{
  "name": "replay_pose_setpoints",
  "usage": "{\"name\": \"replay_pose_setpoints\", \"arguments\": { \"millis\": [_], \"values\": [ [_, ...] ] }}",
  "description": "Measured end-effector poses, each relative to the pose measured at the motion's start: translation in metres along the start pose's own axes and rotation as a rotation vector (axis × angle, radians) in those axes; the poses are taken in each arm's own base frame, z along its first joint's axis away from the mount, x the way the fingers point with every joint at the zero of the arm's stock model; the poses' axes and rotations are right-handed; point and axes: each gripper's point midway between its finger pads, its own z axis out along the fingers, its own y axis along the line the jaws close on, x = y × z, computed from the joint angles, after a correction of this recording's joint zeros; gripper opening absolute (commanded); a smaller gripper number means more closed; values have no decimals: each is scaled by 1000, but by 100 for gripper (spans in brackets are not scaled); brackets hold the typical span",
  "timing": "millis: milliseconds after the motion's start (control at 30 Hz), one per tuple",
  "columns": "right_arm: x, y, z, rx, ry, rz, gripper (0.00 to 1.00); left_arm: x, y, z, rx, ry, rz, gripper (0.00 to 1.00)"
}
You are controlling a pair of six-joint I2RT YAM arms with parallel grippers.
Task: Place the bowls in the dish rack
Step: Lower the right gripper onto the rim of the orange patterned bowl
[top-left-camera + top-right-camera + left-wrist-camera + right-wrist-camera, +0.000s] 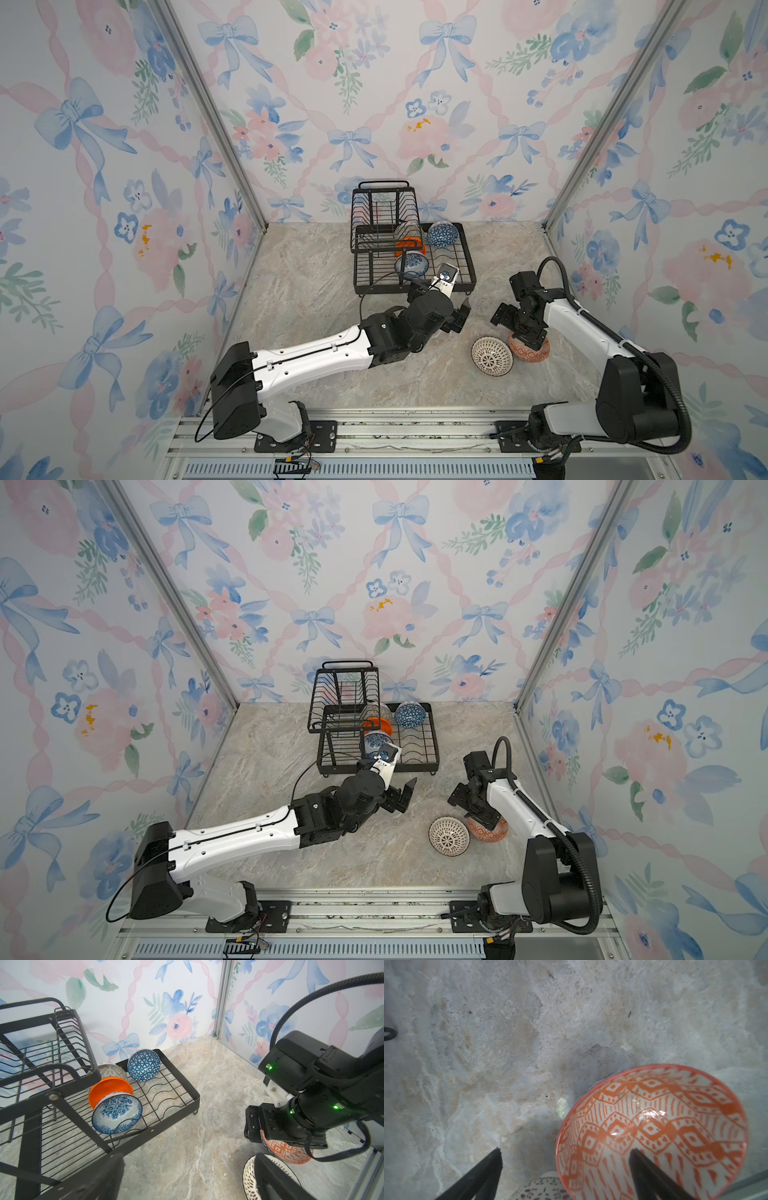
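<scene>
Orange-red patterned ceramic bowl (654,1115), near right | step: right gripper (564,1149) jaws apart, straddling its rim | next, likely: clamp, carry to far black wire dish rack (468,254) | left gripper (460,316) apart, empty

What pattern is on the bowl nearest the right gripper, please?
The bowl has orange-red diamonds; right wrist view.

**Floral-papered booth, marble-look top**

In both top views there are three walls: back wall (374,104), left wall (83,208) and right wall (685,208). All carry the same wallpaper: pale ground, blue bows, pink ribbons, pink and blue flowers. Aluminium posts run up the corners, left post (213,116) and right post (607,116). A beige-grey marbled tabletop (415,386) fills lower centre. A metal rail (415,436) crosses the bottom edge, with a slotted grille (374,468) beneath. Light is even.
</scene>
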Motion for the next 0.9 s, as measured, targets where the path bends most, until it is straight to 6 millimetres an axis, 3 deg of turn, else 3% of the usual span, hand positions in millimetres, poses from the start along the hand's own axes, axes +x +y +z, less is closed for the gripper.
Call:
{"name": "replay_pose_setpoints", "arguments": {
  "millis": [167,500,767,900],
  "values": [
    [-8,0,6,18,5,-8,72,8,6,5,-13,19,-23,98],
    [-19,-5,15,47,19,-24,49,24,6,21,-24,60,-17,98],
    [-28,-4,20,57,27,-35,29,17,8,33,-25,60,-27,98],
    [-33,-1,19,54,23,-45,25,14,7,35,-21,58,-32,98]
  ]
}}
